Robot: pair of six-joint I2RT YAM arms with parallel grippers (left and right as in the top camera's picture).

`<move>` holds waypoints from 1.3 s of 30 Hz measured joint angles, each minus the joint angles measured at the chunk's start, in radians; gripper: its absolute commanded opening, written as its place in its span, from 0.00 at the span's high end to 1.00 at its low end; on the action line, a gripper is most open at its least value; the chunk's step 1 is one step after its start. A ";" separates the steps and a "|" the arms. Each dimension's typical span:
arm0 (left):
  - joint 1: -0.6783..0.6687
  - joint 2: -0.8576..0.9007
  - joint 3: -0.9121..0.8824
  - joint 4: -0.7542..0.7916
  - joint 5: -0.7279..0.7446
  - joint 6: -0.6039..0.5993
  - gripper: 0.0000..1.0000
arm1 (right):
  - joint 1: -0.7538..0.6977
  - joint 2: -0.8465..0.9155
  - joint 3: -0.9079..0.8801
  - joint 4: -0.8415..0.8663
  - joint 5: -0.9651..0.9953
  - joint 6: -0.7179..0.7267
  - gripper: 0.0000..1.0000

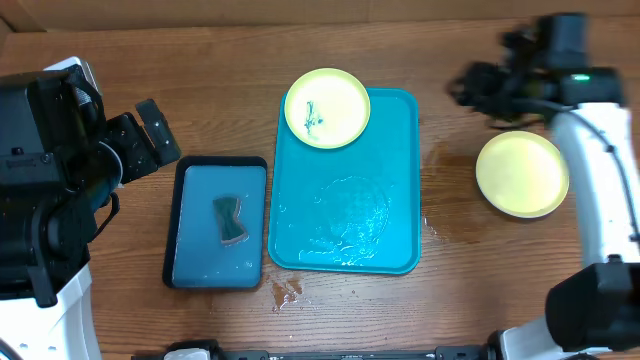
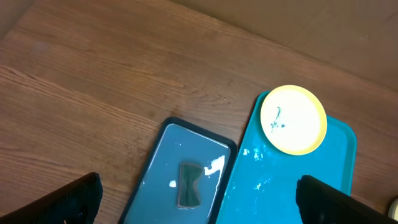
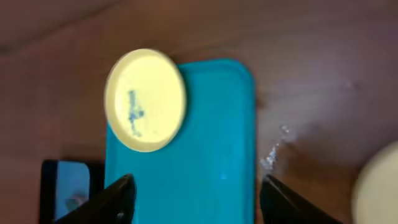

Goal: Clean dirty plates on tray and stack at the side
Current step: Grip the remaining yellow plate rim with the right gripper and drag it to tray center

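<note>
- The table (image 1: 350,320) is brown wood with long grain lines. It fills almost all of every view.
- Past the far edge of the table is a pale tan strip (image 1: 250,12). It is not clear what it is.
- The big turquoise tray (image 1: 395,150) lies flat in the middle of the table. A shiny puddle of water (image 1: 350,205) sits on its floor.
- One pale yellow-green plate (image 1: 327,108) rests on the far left corner of the tray. It has a dark green-blue smear on it, and its edge sticks out past the tray's rim.
- A second pale yellow-green plate (image 1: 521,174) lies on the bare wood, to the right of the tray and apart from it. It looks clean.
- The wood between the tray and that plate looks damp. There are small wet spots (image 1: 285,292) on the wood by the near left corner of the tray.
- A smaller blue tray with a dark rim (image 1: 172,230) lies just to the left of the big tray. It holds water and a dark sponge (image 1: 231,220).
- The left gripper (image 2: 198,186) hangs above the left side of the table. Its fingers are spread wide apart and hold nothing.
- The right gripper (image 3: 196,190) is up in the air at the far right. Its fingers are apart with nothing between them.
</note>
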 measured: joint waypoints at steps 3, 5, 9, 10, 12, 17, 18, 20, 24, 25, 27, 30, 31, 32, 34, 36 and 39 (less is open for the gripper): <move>0.000 0.000 0.000 -0.002 0.000 0.000 0.00 | 0.116 0.025 0.000 0.089 0.072 -0.021 0.26; 0.000 0.000 0.000 -0.009 0.000 0.000 0.00 | 0.172 0.055 0.000 0.154 0.124 -0.030 0.25; 0.000 0.000 0.000 -0.038 0.000 0.000 0.00 | 0.246 0.153 0.000 0.276 0.224 -0.040 0.23; 0.000 0.000 0.000 -0.045 0.000 0.000 0.00 | 0.256 0.182 0.000 0.309 0.241 -0.043 0.23; 0.000 0.000 0.000 -0.052 0.000 0.000 0.00 | 0.266 0.241 0.000 0.369 0.263 -0.046 0.23; 0.000 0.000 0.000 -0.053 0.000 0.000 0.00 | 0.266 0.389 0.000 0.465 0.290 -0.049 0.24; 0.000 0.000 0.000 -0.053 0.000 0.000 0.00 | 0.266 0.404 0.000 0.470 0.292 -0.049 0.24; 0.000 0.000 0.000 -0.054 0.000 0.000 0.00 | 0.266 0.447 0.000 0.478 0.293 -0.050 0.27; 0.000 0.000 0.000 -0.056 0.000 0.000 0.00 | 0.266 0.495 0.000 0.459 0.262 -0.058 0.51; 0.000 0.000 0.000 -0.057 0.000 0.000 0.00 | 0.266 0.501 0.000 0.457 0.247 -0.052 0.58; 0.000 0.000 0.001 -0.060 0.000 0.000 0.00 | 0.266 0.512 0.000 0.453 0.208 -0.051 0.72; 0.000 0.000 0.001 -0.066 0.000 0.000 0.00 | 0.266 0.526 0.000 0.435 0.166 -0.013 0.87; 0.000 0.000 0.001 -0.072 0.000 0.000 0.00 | 0.266 0.528 0.000 0.422 0.158 0.001 0.96; 0.000 0.000 0.001 -0.077 0.000 0.000 0.00 | 0.266 0.531 0.000 0.412 0.151 0.014 0.96; 0.000 0.000 0.001 -0.090 0.000 0.000 0.00 | 0.266 0.531 0.002 0.391 0.131 0.053 0.96; 0.000 0.000 0.001 -0.106 0.000 0.000 0.00 | 0.264 0.529 0.003 0.346 0.123 0.084 0.96; 0.000 0.000 0.001 -0.126 0.000 0.000 0.00 | 0.259 0.509 0.006 0.266 0.114 0.115 0.96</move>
